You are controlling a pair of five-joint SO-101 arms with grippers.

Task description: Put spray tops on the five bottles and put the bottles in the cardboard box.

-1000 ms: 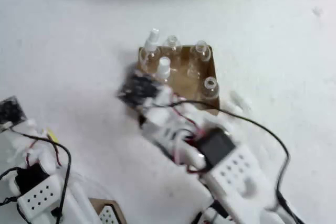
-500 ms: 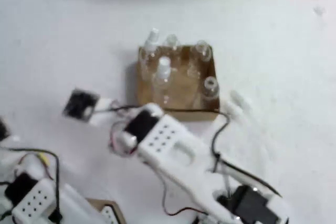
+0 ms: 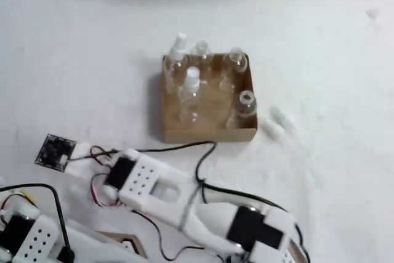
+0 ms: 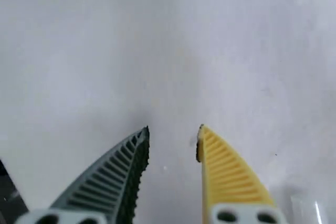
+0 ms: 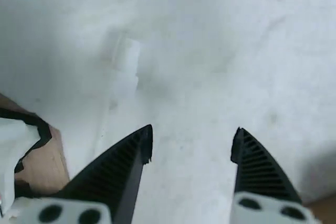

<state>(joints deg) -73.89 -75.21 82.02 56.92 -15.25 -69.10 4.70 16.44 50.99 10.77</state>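
The cardboard box (image 3: pixel 209 129) stands mid-table with several clear bottles upright in it. Two of them carry white spray tops (image 3: pixel 192 78); the others, like the bottle (image 3: pixel 246 98) at the box's right side, have bare necks. Loose spray tops (image 3: pixel 277 121) lie on the table just right of the box. My right arm (image 3: pixel 148 180) stretches low across the table's front toward the left, well clear of the box. The right gripper (image 5: pixel 193 135) is open over bare table, with a small white piece (image 5: pixel 126 66) ahead of it. My left gripper (image 4: pixel 174 129) is open and holds nothing.
The left arm (image 3: pixel 31 238) sits at the front left corner. A brown cardboard piece (image 3: pixel 123 241) lies at the front edge between the arms. A black cable (image 3: pixel 203 158) loops over the table in front of the box.
The right arm has pulled away from the box and swung left and toward the table's front. The left arm has dropped lower at the front left corner.
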